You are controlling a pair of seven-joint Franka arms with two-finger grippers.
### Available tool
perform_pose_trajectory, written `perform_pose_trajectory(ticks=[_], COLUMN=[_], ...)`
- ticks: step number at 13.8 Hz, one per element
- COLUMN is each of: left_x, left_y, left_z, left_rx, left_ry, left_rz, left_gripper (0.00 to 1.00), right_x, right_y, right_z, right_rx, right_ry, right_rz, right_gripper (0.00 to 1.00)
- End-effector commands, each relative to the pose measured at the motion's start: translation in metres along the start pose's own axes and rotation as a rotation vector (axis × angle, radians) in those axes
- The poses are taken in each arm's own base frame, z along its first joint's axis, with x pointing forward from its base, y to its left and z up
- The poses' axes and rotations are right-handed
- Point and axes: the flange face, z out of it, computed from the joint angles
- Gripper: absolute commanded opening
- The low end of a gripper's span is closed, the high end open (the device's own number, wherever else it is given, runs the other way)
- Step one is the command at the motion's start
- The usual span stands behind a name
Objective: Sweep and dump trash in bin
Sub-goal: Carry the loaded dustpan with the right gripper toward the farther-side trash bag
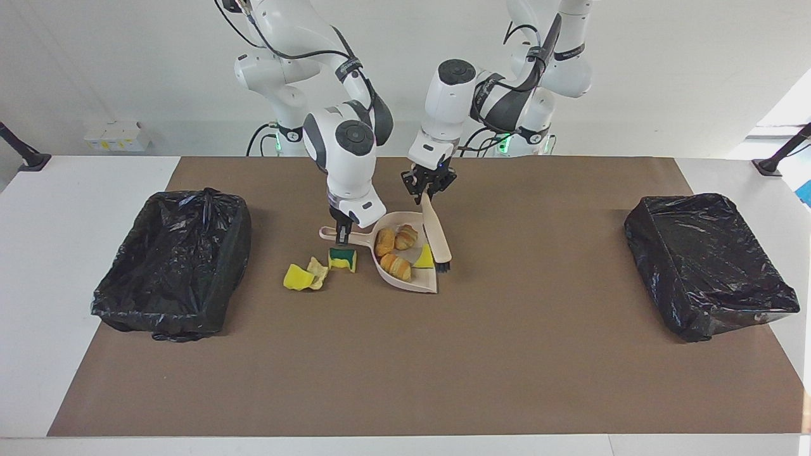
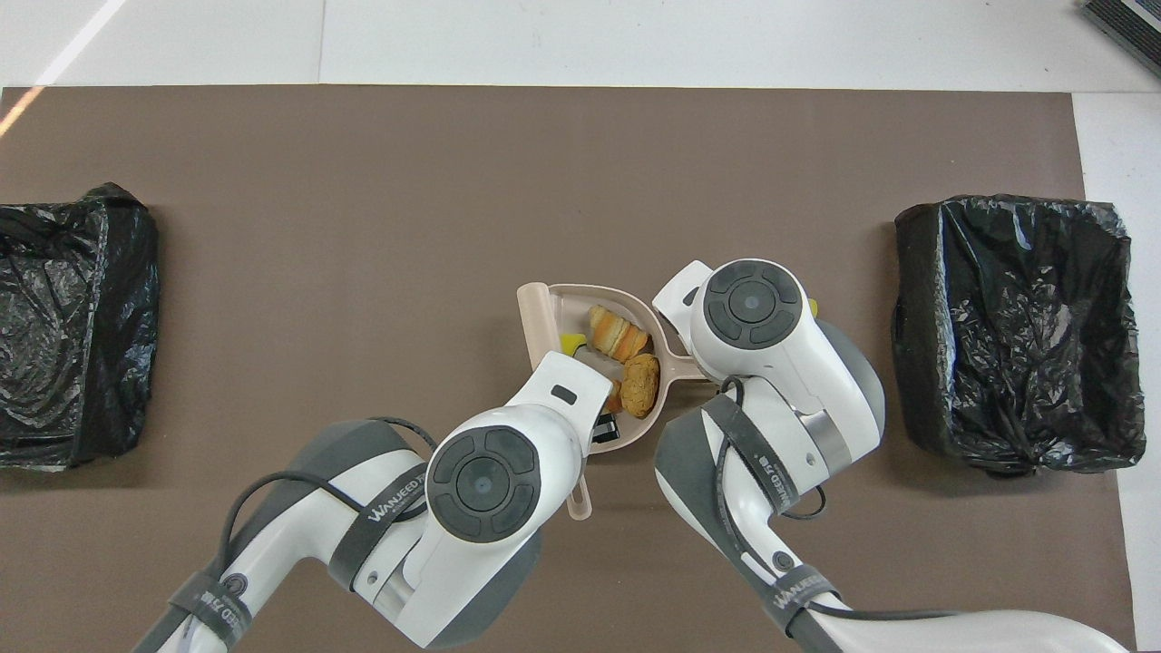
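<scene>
Scene order runs from the right arm's end of the table to the left arm's end.

1. A black-lined bin (image 1: 171,266) stands at the right arm's end.
2. Three loose scraps lie on the mat between that bin and the dustpan (image 1: 405,286): a yellow sponge piece (image 1: 296,277), a pale crumpled scrap (image 1: 317,272) touching it, and a green-yellow sponge (image 1: 343,258) just beside the pan's handle, outside the pan.
3. The right gripper (image 1: 343,235) is closed on the dustpan handle and holds the pan on the mat.
4. Three bread rolls (image 1: 396,263) and one yellow wedge (image 1: 424,256) lie inside the pan.
5. The brush (image 1: 437,237) hangs tilted over the pan's open edge, bristles down beside the wedge. The left gripper (image 1: 426,196) is clamped on the top of its handle.
6. A second bin (image 1: 706,263) stands at the left arm's end.

Handling: the scraps appear light, soft and compressible, and the rolls are likely to roll. Do not pinch them. Push them with the bristles. The loose scraps lie on the closed handle side, well apart from the brush, so the pan probably needs repositioning.
</scene>
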Motion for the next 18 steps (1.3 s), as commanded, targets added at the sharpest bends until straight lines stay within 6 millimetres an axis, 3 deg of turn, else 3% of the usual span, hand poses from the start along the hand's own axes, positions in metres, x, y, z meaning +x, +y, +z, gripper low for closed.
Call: perform_pose_trajectory(ticks=[1, 3, 5, 9, 11, 13, 18], left_x=[-0.004, -0.01, -0.018, -0.042, -0.062, -0.097, -0.153], left_y=[-0.02, -0.036, -0.049, -0.05, -0.054, -0.057, -0.052], left_z=[-0.024, -0.031, -0.021, 0.014, 0.03, 0.04, 0.076], left_rx=[0.059, 0.112, 0.111, 0.091, 0.065, 0.028, -0.042], left_ry=[-0.042, -0.077, -0.076, -0.059, -0.041, -0.024, -0.024], left_rz=[-0.025, -0.026, -0.026, 0.019, 0.046, 0.093, 0.149], left_gripper=[0.0, 0.0, 0.0, 0.0, 0.0, 0.0, 0.0], right_x=[-0.011, -0.022, -0.043, -0.112, -0.162, -0.214, -0.344], right_y=[0.001, 0.006, 0.014, 0.039, 0.052, 0.059, 0.057], right_z=[-0.014, -0.022, -0.048, -0.09, -0.106, -0.117, -0.104], right_rx=[-0.015, -0.015, -0.025, -0.023, -0.015, -0.022, 0.0], right_ry=[0.025, 0.029, 0.035, 0.102, 0.1, 0.116, 0.156], right_rz=[0.06, 0.084, 0.121, 0.261, 0.32, 0.344, 0.41], right_gripper=[0.0, 0.0, 0.0, 0.0, 0.0, 0.0, 0.0])
